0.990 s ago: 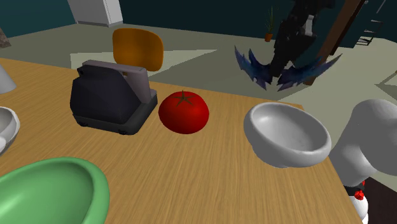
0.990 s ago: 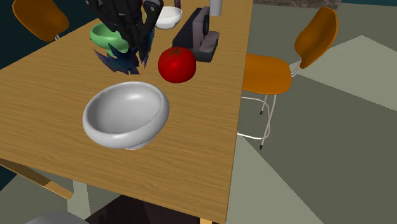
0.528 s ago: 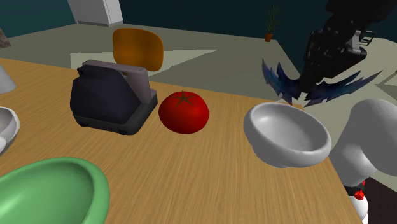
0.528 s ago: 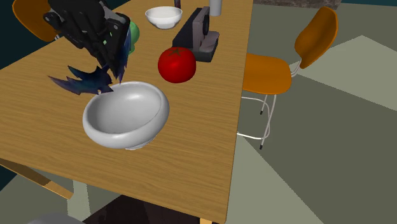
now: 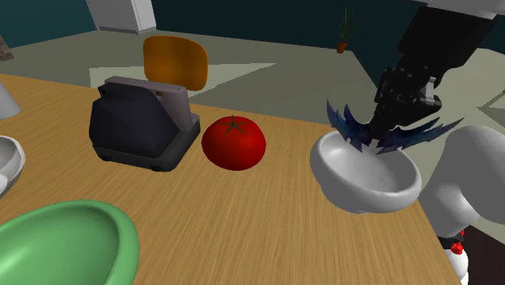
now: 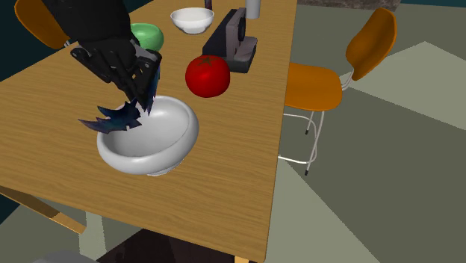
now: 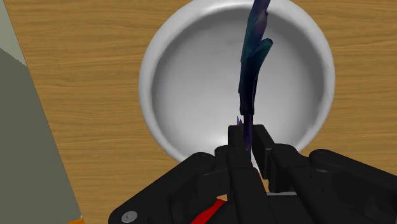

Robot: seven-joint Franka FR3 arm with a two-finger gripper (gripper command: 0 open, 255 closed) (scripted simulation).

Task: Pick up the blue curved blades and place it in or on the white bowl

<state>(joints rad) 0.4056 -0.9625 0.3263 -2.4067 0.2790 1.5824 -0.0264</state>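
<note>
Wrist view: blue curved blades (image 7: 252, 70) clamped edge-on between black fingers of gripper (image 7: 249, 137), hanging over hollow of white bowl (image 7: 153, 76). Shoulder view: spiked wings of blades spread just above bowl's far rim; contact with rim cannot be told. Bowl sits on wooden table (image 5: 243, 219), near table's edge. Red tomato (image 5: 234, 142) toward shoulder view's left, apart from bowl. Dark grey boxy appliance (image 5: 142, 121) just beyond tomato. Green bowl (image 5: 57, 243) at lower left. Second exterior view: orange chair (image 6: 321, 82) beside table.
</note>
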